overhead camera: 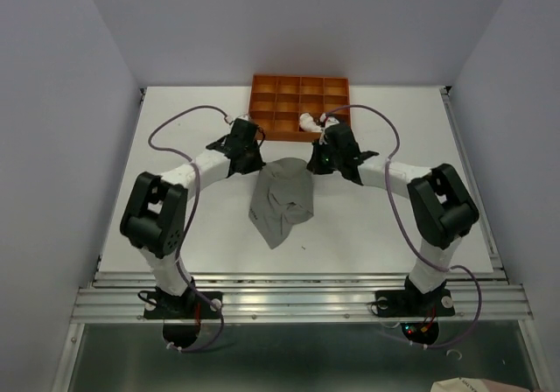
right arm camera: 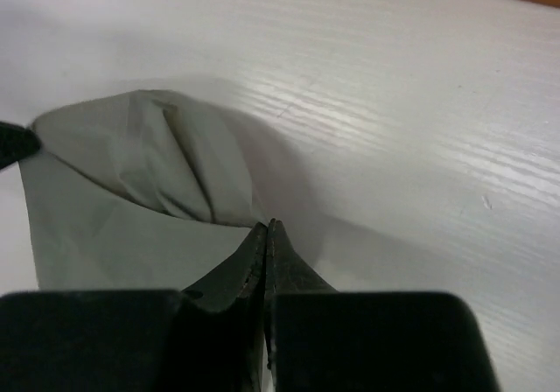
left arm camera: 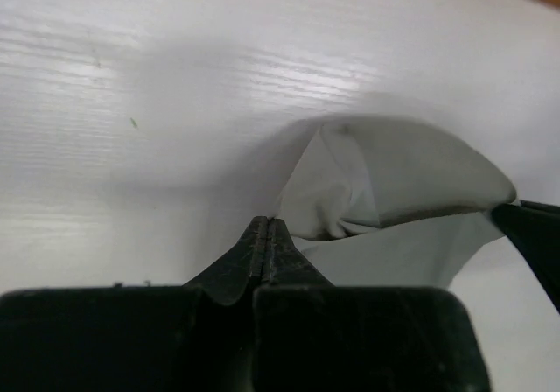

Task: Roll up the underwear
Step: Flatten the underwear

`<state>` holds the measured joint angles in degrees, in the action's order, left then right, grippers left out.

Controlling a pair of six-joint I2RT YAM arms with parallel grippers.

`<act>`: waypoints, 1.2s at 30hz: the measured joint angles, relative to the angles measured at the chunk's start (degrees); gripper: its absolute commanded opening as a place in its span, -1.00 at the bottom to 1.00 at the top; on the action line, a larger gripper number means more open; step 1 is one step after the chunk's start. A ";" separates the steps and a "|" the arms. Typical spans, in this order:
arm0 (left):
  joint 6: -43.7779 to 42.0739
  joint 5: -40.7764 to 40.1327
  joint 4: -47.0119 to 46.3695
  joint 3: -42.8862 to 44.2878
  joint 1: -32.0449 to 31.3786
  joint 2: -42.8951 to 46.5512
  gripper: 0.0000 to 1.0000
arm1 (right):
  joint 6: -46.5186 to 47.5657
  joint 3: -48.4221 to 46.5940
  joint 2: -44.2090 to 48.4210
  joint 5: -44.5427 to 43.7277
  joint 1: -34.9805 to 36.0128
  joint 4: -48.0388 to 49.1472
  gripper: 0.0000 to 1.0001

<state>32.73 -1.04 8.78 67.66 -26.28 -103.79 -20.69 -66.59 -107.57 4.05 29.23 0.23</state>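
Two purple cables [overhead camera: 163,130]: loop over the white table [overhead camera: 376,226], one on each side, apart from the garment.
Left gripper [left arm camera: 265,231]: fingers pressed together, pinching the garment's far left corner.
Grey underwear [overhead camera: 282,201]: mid-table, plain, creased; far edge strung between both grippers, narrowing toward the near end.
Right gripper [right arm camera: 266,231]: fingers pressed together on the far right corner.
Orange tray [overhead camera: 255,103]: far centre, gridded; pale rolled cloth [overhead camera: 309,122] in a near-row compartment.

R gripper [right arm camera: 265,234] tips tight together on grey underwear [right arm camera: 105,208] edge, L gripper [right arm camera: 13,143] on opp corner, white table [right arm camera: 394,103] below
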 measured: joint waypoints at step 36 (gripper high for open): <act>12.02 -10.21 5.18 -13.35 -9.40 38.53 0.12 | -6.36 15.93 32.06 15.78 0.13 0.76 -0.57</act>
<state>44.75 -11.25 13.96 54.30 -35.68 -65.25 -27.05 -50.65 -75.50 19.84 29.36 0.99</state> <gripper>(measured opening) 0.419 0.120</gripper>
